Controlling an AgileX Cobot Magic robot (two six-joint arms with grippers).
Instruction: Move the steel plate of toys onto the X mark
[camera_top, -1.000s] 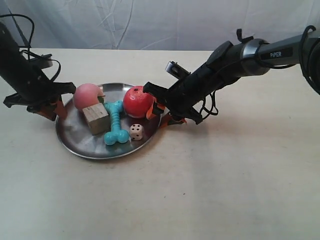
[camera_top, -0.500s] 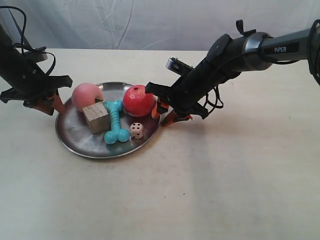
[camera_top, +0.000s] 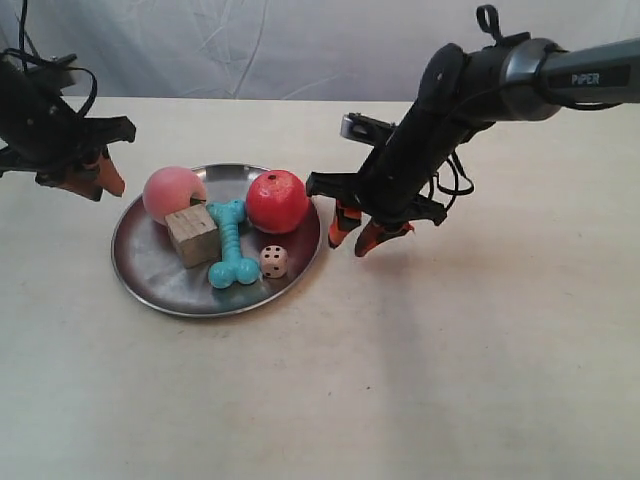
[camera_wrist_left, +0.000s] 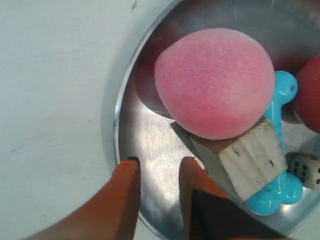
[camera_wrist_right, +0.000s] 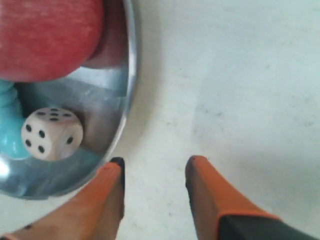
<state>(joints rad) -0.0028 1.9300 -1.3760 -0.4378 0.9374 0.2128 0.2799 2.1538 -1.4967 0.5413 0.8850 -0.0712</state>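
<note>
The steel plate (camera_top: 148, 268) lies flat on the table. It holds the pink peach (camera_top: 170, 193), the red apple (camera_top: 277, 201), the wooden cube (camera_top: 192, 235), the turquoise bone (camera_top: 231, 257) and the white die (camera_top: 273, 261). My left gripper (camera_top: 92, 176) hangs raised off the plate's left rim. It is open (camera_wrist_left: 157, 167) above the rim (camera_wrist_left: 118, 135) near the peach (camera_wrist_left: 215, 87). My right gripper (camera_top: 360, 233) is open (camera_wrist_right: 156, 167) over bare table just outside the right rim (camera_wrist_right: 131, 75), near the die (camera_wrist_right: 51, 133). The X mark shows in no view.
A pale cloth backdrop (camera_top: 300, 45) hangs behind the table. Bare cream tabletop (camera_top: 450, 350) stretches to the front and right of the plate. Cables trail from both arms.
Both grippers have drawn back from the plate's rim, rising and moving outward. The plate and toys stay where they were.
</note>
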